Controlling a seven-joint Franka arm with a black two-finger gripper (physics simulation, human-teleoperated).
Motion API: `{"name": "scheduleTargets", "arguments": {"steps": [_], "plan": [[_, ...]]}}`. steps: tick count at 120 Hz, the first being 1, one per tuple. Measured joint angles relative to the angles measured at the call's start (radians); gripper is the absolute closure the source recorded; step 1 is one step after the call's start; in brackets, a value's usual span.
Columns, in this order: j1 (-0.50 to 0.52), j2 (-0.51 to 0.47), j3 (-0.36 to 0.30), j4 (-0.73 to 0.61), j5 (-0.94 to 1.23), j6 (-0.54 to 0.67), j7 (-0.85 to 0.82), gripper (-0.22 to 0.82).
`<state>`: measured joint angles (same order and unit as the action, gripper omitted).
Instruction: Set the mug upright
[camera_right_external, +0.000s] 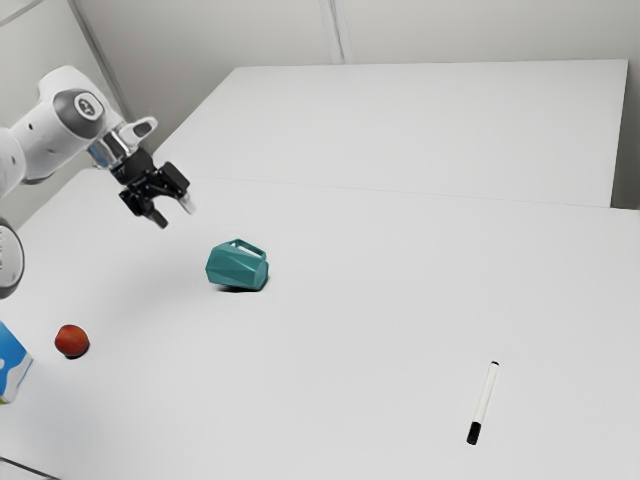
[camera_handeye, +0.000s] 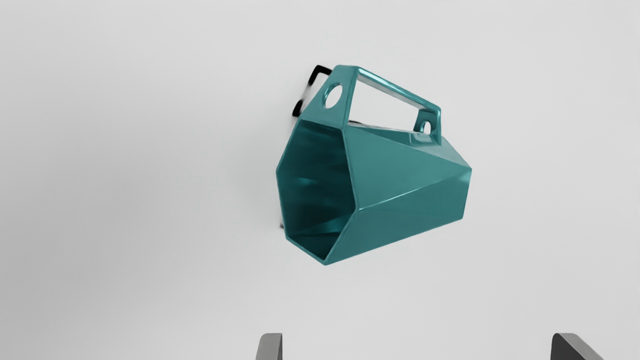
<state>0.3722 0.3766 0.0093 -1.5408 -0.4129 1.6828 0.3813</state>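
Observation:
The black gripper (camera_right_external: 175, 213) hangs above the table, up and to the exterior view's left of the mug. A teal faceted mug (camera_right_external: 236, 267) lies on its side, its handle uppermost and its narrower base toward the exterior view's right. In the wrist view the mug (camera_handeye: 407, 175) shows its dark hollow mouth and its handle with the round holes. The fingertips of the gripper (camera_handeye: 417, 345) stand wide apart there, with nothing between them and a gap to the mug.
On the white table (camera_right_external: 350, 380), a red ball-like object (camera_right_external: 72, 340) and a blue-and-white box (camera_right_external: 10, 362) are at the exterior view's left. A white marker with a black cap (camera_right_external: 483, 403) lies toward the exterior view's right, well away from the mug.

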Motion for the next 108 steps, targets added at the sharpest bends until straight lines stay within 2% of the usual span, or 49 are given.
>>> {"name": "scheduleTargets", "arguments": {"steps": [54,108], "plan": [[0.034,0.129,0.0,-0.02,-0.208,0.058,0.197,0.02],[0.042,0.182,0.0,-0.106,-0.457,0.061,0.379,0.03]]}}
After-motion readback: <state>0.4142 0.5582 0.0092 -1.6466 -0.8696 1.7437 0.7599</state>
